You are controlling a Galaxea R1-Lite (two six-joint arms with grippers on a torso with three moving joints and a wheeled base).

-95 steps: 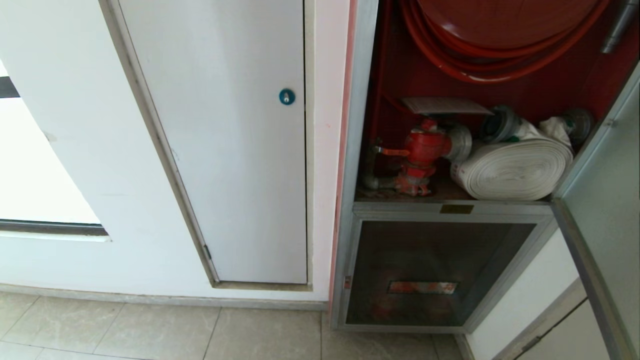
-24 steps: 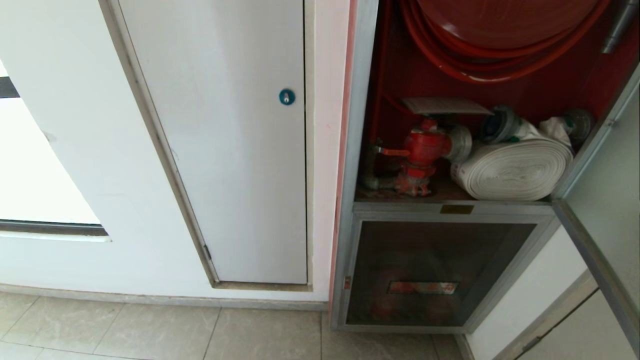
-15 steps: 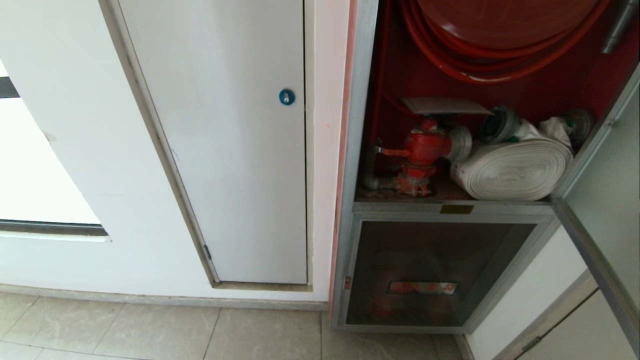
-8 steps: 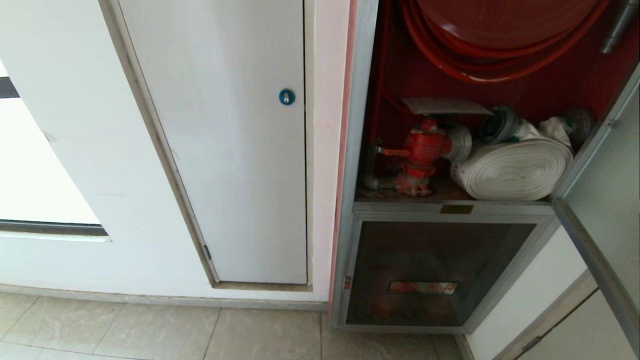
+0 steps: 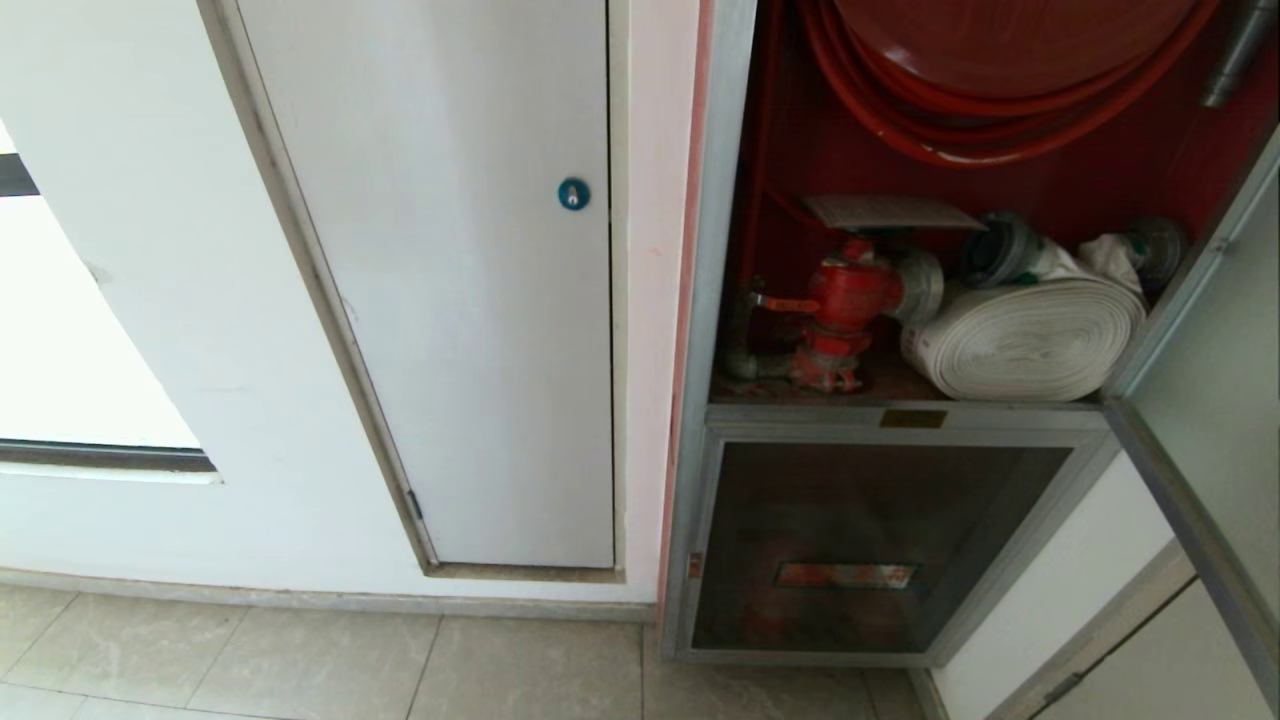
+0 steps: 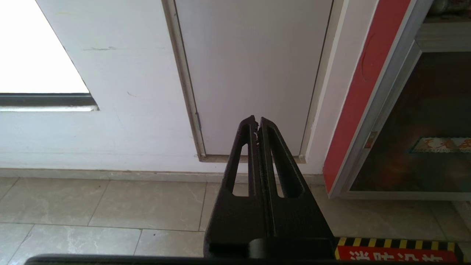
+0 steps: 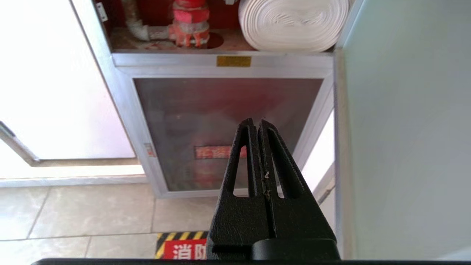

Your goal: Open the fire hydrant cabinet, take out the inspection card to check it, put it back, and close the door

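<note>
The door (image 5: 1215,400) stands open a bit wider than at first. The card (image 5: 890,211) still lies on top of the red valve (image 5: 845,300) inside the cabinet (image 5: 715,300). The right gripper (image 7: 257,127) and the left gripper (image 6: 256,123) are both pressed together, holding nothing.

White painted wall (image 5: 180,330) all along the left, with a plain white access panel (image 5: 480,300) set into it in a greyish frame. The panel had a small blue round lock (image 5: 573,193) near its right edge and a little hinge low on its left edge. Far left there was a really bright window (image 5: 60,360) over a dark sill. The floor (image 5: 300,670) was beige marbled tile with thin grout lines, meeting the wall at a low skirting strip.
</note>
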